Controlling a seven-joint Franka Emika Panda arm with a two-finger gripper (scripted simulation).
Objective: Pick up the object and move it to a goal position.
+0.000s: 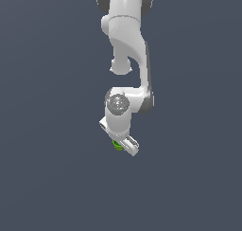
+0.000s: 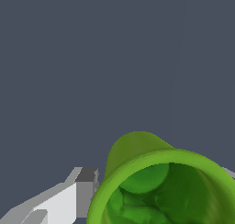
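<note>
Sitting directly under the gripper, the green cup is seen between the fingers, its open mouth turned up toward the wrist. One finger is pressed against its rim; whether both are pinching it cannot be told.

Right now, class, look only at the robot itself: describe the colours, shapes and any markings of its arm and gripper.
The arm is glossy white with rounded, tube-like links and dark grey bands at the joints. One joint shows a grey circular cap. The gripper is white and boxy; its finger is pale grey with a darker tip. No cables or lettering show.
</note>
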